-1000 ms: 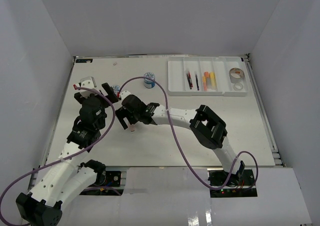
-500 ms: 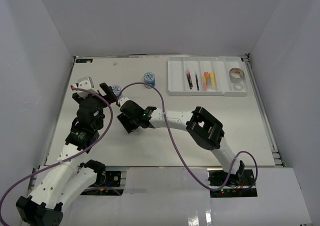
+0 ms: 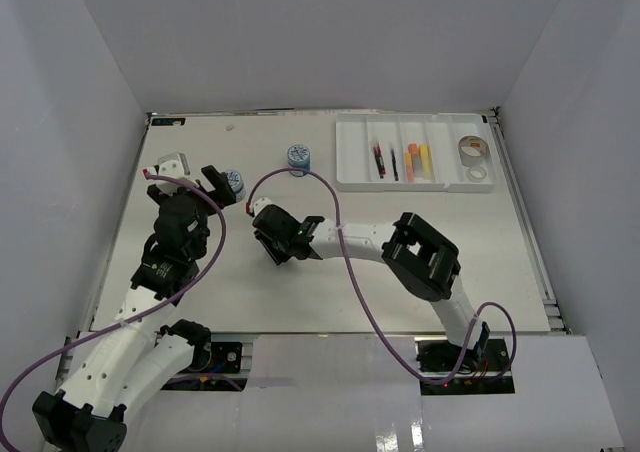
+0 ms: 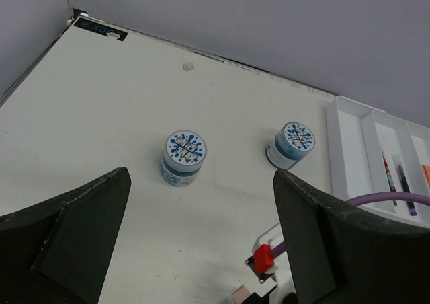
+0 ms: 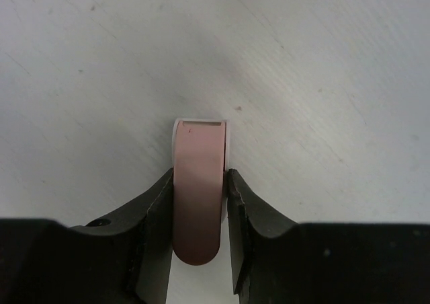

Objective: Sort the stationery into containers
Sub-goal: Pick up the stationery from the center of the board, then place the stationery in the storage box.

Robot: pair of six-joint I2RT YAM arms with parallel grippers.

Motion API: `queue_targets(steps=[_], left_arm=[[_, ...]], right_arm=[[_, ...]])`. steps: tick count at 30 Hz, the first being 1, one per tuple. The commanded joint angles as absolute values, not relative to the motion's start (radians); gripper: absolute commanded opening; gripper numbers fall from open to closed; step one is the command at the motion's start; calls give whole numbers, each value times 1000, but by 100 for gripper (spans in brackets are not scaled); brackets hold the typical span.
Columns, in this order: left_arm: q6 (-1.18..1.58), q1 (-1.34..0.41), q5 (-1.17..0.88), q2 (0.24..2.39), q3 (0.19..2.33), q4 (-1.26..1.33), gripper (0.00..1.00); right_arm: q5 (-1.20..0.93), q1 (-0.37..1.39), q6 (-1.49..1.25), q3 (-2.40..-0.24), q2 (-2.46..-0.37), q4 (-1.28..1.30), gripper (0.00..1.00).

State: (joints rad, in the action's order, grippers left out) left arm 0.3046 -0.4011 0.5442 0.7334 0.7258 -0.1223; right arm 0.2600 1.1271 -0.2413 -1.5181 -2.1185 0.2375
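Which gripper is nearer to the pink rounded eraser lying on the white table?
Right. The right gripper is closed around the pink rounded eraser, touching both its sides; the left gripper stands open, well off to its left.

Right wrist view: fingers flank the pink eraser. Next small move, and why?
Probably lift straight up a little: the right gripper pinches the pink eraser on both sides, it lies on the table, and the white tray sits far off.

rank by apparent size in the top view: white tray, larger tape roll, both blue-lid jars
1. white tray
2. larger tape roll
3. far jar and left jar: look alike, not ranked
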Motion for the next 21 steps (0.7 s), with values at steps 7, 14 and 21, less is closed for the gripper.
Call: queue_targets(steps=[7,14,21], left_arm=[[310,-396,491,775,727,-127,98],[310,-394,443,827,747,-152,98],[311,-394,417,847,750,-153,98]], right_arm=[[344,818,-106,-1278,-1787,153,16],[314,438,63,-1226,-1697,94,15],[236,220,172,-1380,-1819,66,15]])
